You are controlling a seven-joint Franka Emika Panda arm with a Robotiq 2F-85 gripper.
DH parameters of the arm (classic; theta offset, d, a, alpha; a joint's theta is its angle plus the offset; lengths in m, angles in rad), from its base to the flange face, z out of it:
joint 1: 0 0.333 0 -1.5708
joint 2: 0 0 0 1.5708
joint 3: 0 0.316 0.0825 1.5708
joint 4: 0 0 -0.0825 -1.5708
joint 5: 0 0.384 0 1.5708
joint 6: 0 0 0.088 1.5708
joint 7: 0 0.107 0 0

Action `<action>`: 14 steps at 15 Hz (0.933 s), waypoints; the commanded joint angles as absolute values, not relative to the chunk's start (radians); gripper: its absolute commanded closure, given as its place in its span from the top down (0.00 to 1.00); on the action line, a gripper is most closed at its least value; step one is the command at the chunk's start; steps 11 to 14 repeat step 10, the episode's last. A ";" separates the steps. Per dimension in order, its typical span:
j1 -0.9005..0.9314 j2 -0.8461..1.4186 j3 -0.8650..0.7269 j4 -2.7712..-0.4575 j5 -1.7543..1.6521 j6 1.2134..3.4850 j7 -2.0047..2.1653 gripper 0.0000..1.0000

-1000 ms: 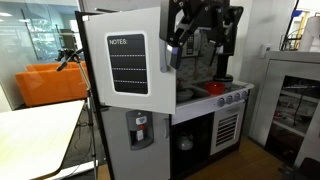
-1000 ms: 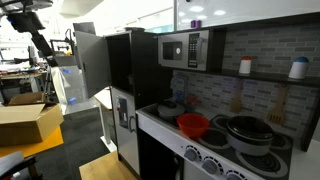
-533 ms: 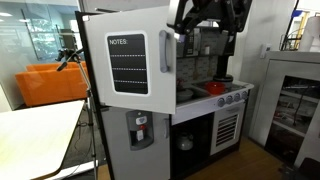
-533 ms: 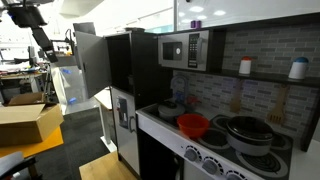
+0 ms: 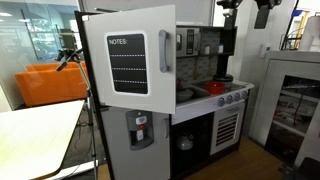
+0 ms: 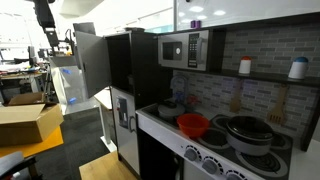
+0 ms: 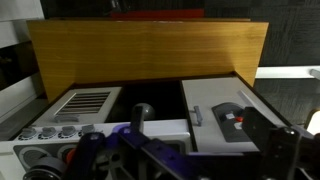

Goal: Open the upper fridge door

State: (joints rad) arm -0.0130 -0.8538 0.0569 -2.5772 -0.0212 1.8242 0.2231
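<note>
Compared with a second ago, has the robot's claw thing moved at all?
Yes. In an exterior view the gripper has risen from beside the handle of the upper fridge door to the picture's top edge, and drifted right, away from it.

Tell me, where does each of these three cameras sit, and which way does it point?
Exterior view: stands in front of the upper fridge door, facing its NOTES panel; only a bit of the robot arm shows at the top edge.
Exterior view: stands by the toy stove, looking along it towards the fridge; the robot arm shows top left.
Wrist view: rides on the arm, looking at a wooden panel and a vent grille; the blurred claw fills the bottom.
Shared: both exterior views show the open upper fridge door.
</note>
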 commanded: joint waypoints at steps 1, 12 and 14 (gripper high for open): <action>-0.059 -0.778 0.016 -2.504 -0.048 1.787 0.174 1.00; -0.088 -0.729 -0.028 -2.485 -0.041 1.818 0.176 1.00; -0.088 -0.729 -0.028 -2.485 -0.041 1.818 0.176 1.00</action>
